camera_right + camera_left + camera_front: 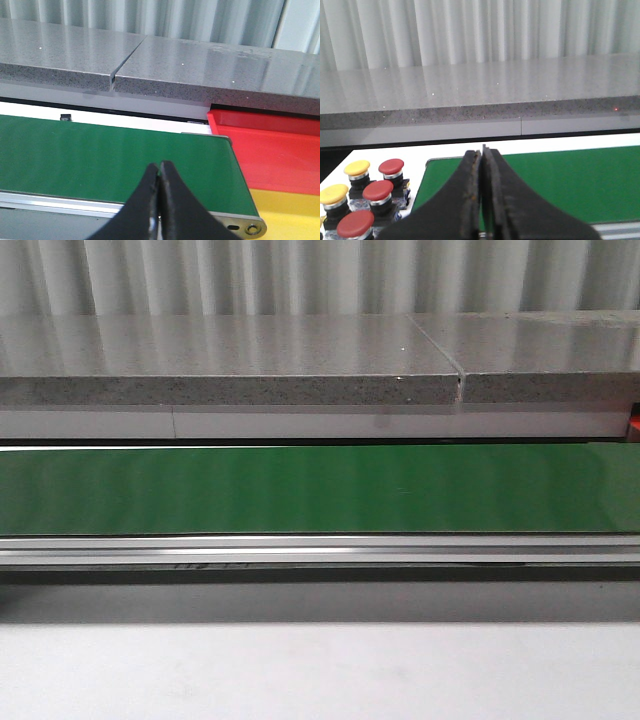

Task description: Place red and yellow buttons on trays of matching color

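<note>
A cluster of push buttons stands past the conveyor's left end in the left wrist view: red buttons (377,190) and yellow buttons (357,168), upright on dark bases. My left gripper (481,152) is shut and empty, above the belt's left end, to the right of the buttons. At the belt's right end lie a red tray (280,150) and, nearer, a yellow tray (285,210). My right gripper (160,165) is shut and empty over the belt's near edge, left of the trays. Neither gripper nor any button shows in the front view.
A green conveyor belt (320,488) runs left to right with a metal rail (320,550) along its near side. Behind it is a grey speckled stone ledge (230,365) and a white curtain. A white table surface (320,670) lies in front.
</note>
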